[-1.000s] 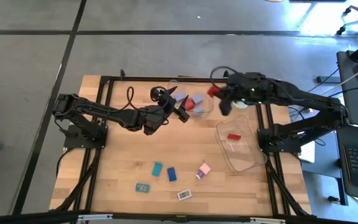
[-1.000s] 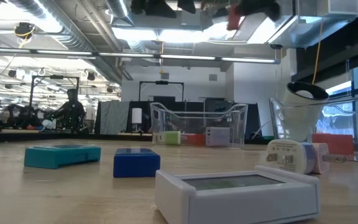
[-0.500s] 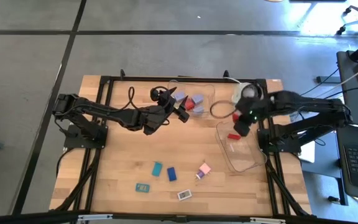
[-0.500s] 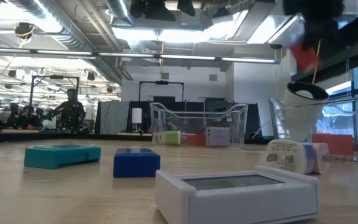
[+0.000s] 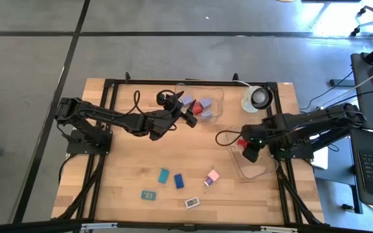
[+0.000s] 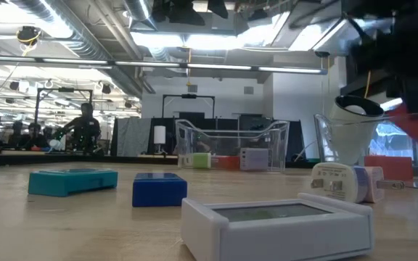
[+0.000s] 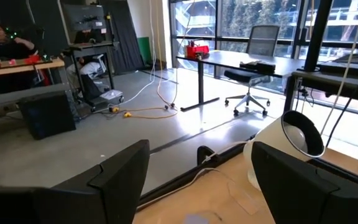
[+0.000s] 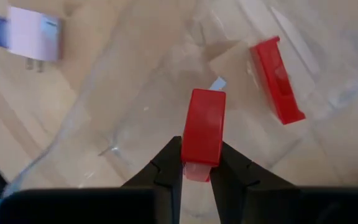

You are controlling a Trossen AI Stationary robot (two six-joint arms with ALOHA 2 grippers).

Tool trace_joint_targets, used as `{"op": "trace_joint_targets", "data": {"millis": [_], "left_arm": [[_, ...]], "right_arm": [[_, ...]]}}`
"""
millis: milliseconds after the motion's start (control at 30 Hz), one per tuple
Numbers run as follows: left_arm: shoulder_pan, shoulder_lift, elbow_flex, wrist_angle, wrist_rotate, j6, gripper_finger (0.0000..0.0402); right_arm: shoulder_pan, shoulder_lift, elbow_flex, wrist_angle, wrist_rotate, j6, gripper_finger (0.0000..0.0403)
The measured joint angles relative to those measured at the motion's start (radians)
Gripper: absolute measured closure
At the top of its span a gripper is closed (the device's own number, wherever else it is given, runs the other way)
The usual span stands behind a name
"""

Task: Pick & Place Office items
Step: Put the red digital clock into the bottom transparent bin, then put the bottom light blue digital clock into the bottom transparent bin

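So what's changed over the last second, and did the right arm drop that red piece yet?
Not yet. The right gripper has carried the red piece from above the far tub over to the near right tub, where another red piece already lies. The left gripper stayed by the far tub; the loose items on the table haven't moved.

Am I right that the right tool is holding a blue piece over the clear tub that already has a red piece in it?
Not quite: the piece is red, not blue. In the right wrist view the right tool is shut on a red piece over the clear tub, where another red piece already lies.
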State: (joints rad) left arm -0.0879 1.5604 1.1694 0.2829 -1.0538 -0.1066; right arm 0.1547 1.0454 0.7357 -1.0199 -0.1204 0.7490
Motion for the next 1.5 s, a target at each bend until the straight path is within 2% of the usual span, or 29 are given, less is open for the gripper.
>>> {"op": "trace_joint_targets", "data": {"millis": [467,633,733,867,1100,1267,1500], "left_arm": [[0.000,0.000,0.000,0.001,0.000,-0.041,0.0121],[-0.001,0.000,0.000,0.000,0.011,-0.045,0.0121],[-0.012,0.000,0.000,-0.034,0.095,-0.101,0.0121],[-0.032,0.000,0.000,-0.145,0.258,-0.247,0.0121],[-0.041,0.000,0.000,-0.410,0.533,-0.461,0.0121],[-0.043,0.000,0.000,-0.586,0.693,-0.650,0.0121],[-0.141,0.000,0.000,-0.821,0.896,-0.834,0.0121]], "right_arm": [[0.000,0.000,-0.191,0.236,0.002,0.055,0.0338],[0.000,0.000,-0.199,0.243,0.071,0.055,0.0337],[0.000,0.000,-0.199,0.254,0.086,0.055,0.0337],[0.000,0.000,-0.200,0.279,0.087,0.055,0.0327],[0.000,0.000,-0.200,0.302,0.097,0.080,0.0263],[0.000,0.000,-0.200,0.302,0.061,0.081,0.0217],[0.000,0.000,-0.200,0.302,-0.002,0.080,0.0172]]}}
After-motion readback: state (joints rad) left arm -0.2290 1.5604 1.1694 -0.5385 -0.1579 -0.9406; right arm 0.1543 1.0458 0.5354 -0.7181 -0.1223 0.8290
